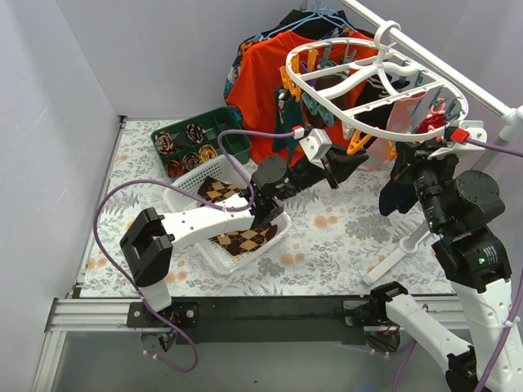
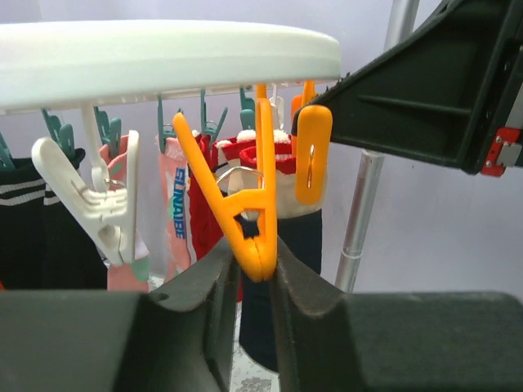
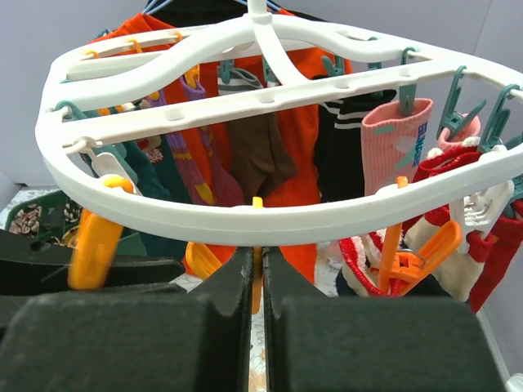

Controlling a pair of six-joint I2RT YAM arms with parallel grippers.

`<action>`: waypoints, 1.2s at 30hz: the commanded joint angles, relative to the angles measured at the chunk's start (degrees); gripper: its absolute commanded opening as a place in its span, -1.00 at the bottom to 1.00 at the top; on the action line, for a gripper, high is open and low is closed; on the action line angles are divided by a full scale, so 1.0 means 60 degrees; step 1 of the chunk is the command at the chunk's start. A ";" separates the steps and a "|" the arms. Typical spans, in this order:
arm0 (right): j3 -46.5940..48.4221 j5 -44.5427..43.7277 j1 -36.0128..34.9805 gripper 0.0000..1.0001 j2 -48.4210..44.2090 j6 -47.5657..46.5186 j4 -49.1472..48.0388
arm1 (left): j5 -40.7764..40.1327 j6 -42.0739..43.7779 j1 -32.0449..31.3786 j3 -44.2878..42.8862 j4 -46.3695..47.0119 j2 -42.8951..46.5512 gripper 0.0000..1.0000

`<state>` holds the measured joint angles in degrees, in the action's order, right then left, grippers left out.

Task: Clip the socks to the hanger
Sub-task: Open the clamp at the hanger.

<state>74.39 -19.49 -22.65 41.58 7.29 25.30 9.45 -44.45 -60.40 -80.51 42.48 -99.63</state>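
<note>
White hanger (image 3: 327, 224) hangs far right, several socks (image 3: 253, 151) already on its clips. Argyle socks (image 1: 245, 239) lie in the basket (image 1: 176, 198) on the worktop (image 1: 343, 237), so plenty is left, I'd say. Left claw (image 2: 255, 255) is pinched on an orange clip (image 2: 260, 188). Right claw (image 3: 257, 265) is nearly closed on an orange sliver I can't identify. Both crowd the near rim, with the pole (image 2: 368, 188) close by, so room is tight.

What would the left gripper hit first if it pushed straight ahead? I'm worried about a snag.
The orange clip: its lower tip sits pinched between the left gripper's fingers. Just behind it hangs a dark sock, though the depth there is hard to judge.
</note>
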 commanded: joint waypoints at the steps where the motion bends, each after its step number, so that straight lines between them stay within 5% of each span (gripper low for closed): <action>1: 0.0053 0.0054 -0.0047 -0.97 -0.0163 0.0045 -0.0555 | -0.0199 0.0478 -0.0084 0.0278 -0.0034 0.0741 -0.51; 4: 0.0140 0.0171 -0.0047 -0.97 -0.0148 0.0103 -0.0511 | -0.0155 0.0888 -0.0099 0.0483 -0.0209 0.0975 -0.26; 10: 0.0228 0.0318 -0.0062 -0.97 -0.0075 0.0206 -0.0481 | -0.0257 0.2251 -0.0186 0.1303 -0.0473 0.1605 -0.05; 36: 0.0243 0.0684 -0.0062 -0.97 -0.0119 0.0411 -0.0437 | -0.1986 0.3072 -0.1081 -0.1860 -0.0576 -0.1046 -0.14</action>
<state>74.37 -16.05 -22.65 41.30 9.28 25.06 0.51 -26.39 -66.87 -89.27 39.40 -106.61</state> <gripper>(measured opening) 0.033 0.442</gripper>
